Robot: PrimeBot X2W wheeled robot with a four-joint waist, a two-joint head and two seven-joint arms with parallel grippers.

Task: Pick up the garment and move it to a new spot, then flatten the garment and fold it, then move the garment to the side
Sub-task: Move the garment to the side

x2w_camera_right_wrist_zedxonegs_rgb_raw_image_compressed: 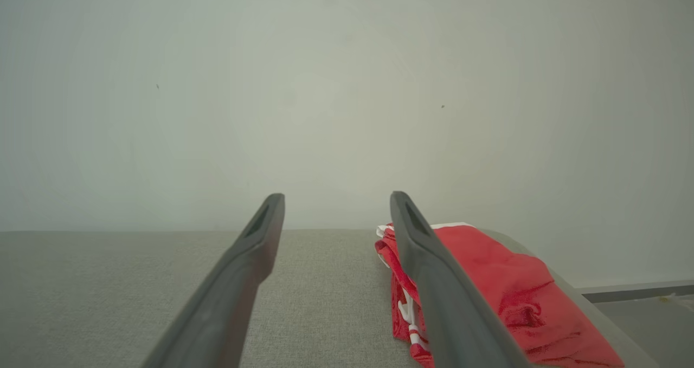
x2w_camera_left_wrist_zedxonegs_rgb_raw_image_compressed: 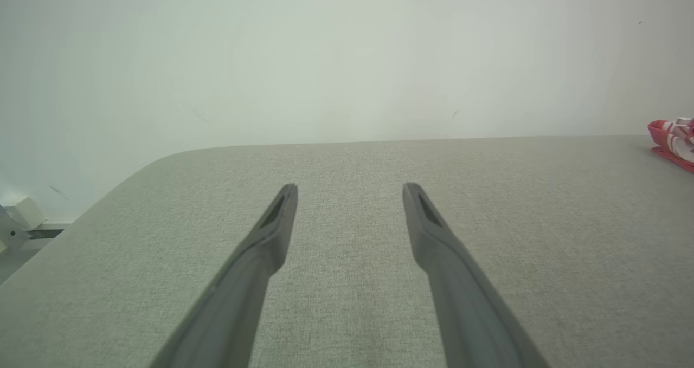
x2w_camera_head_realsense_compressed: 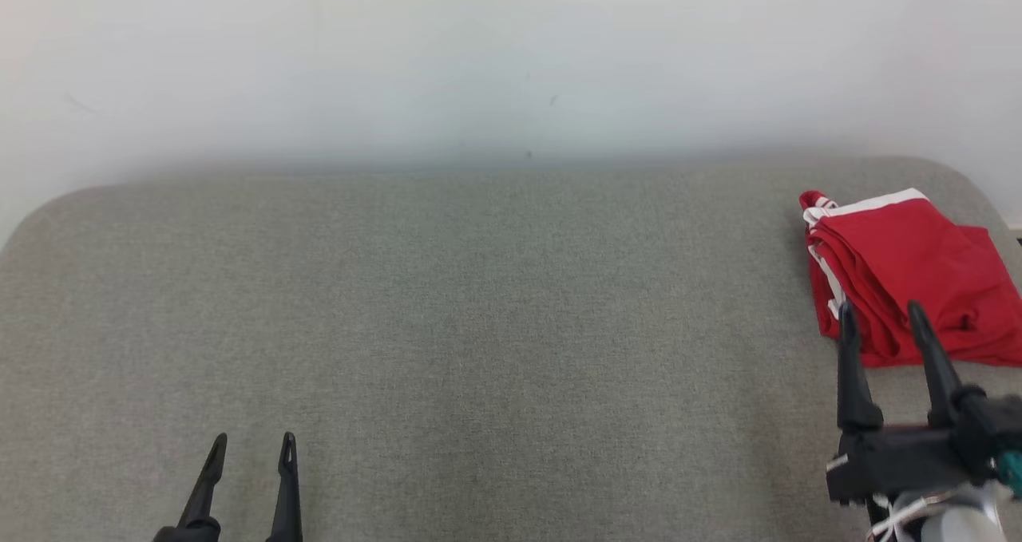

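A folded red garment (x2w_camera_head_realsense_compressed: 910,271) with white trim lies at the far right corner of a grey fabric-covered worktop (x2w_camera_head_realsense_compressed: 479,326), bunched into a loose stack of layers. Its right side is cut off by the edge of the head view. In the right wrist view the garment (x2w_camera_right_wrist_zedxonegs_rgb_raw_image_compressed: 488,270) shows a white cord along its near left edge, blurred and hard to make out.

The right gripper (x2w_camera_head_realsense_compressed: 880,310) sits just at the garment's near edge, its two dark fingers spread apart with nothing between them. From the head view the fingertips overlap the red cloth; whether they touch it cannot be told. In the right wrist view the right gripper (x2w_camera_right_wrist_zedxonegs_rgb_raw_image_compressed: 337,197) points toward the pale wall (x2w_camera_head_realsense_compressed: 479,63), and its right finger hides part of the garment.

The left gripper (x2w_camera_head_realsense_compressed: 254,440) is at the near left of the worktop, well apart from the garment, fingers also spread and empty. In the left wrist view, the left gripper (x2w_camera_left_wrist_zedxonegs_rgb_raw_image_compressed: 349,186) hovers over bare grey fabric, and a sliver of the garment (x2w_camera_left_wrist_zedxonegs_rgb_raw_image_compressed: 675,140) shows at the far right.
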